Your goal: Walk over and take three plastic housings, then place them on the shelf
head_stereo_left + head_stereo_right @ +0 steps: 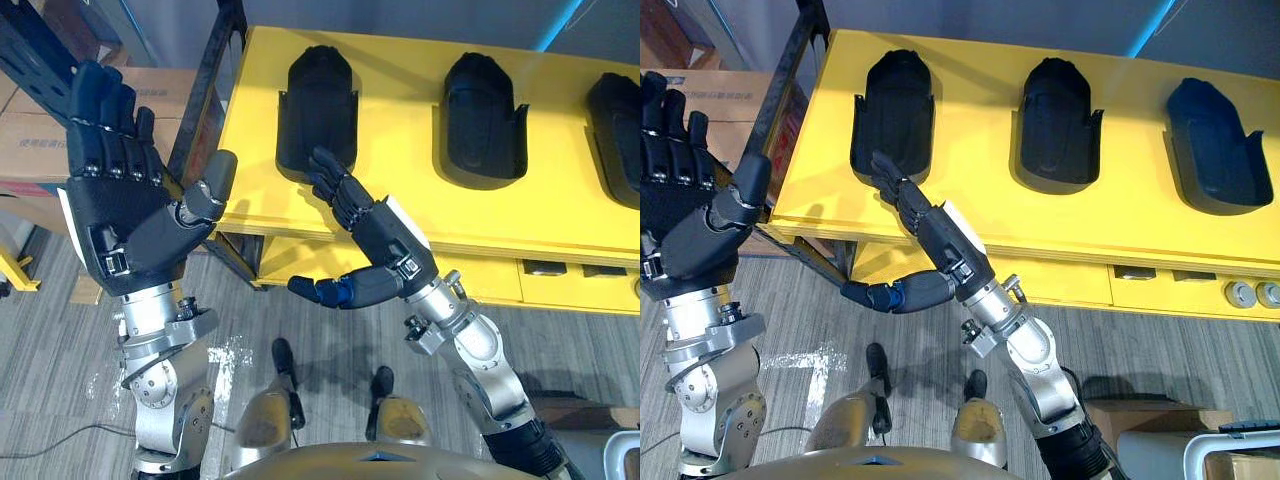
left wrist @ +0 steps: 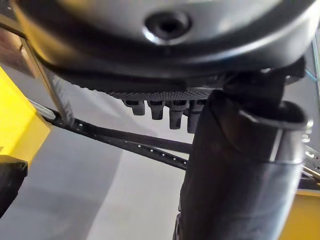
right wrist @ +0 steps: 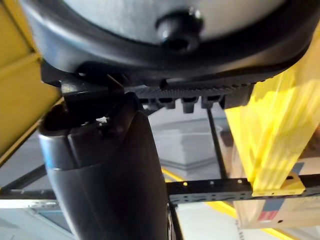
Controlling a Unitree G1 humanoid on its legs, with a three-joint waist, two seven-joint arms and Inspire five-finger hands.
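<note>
Yellow shelf top carries all three black plastic housings: left housing at 11 o'clock, middle housing at 1, right housing at 2 (the left eye view clips it at the frame edge). You'll see the right hand spread and empty, fingers straight, overlapping the left housing's near rim. Contact or just overlap: can't tell from these angles. Its thumb points toward 8 o'clock, below the shelf edge. Left hand is raised at 9 o'clock, palm toward the head camera, fingers straight, holding nothing. Behind it are a black rack post and partly hidden cardboard boxes. Housing interiors are too dark to make out.
</note>
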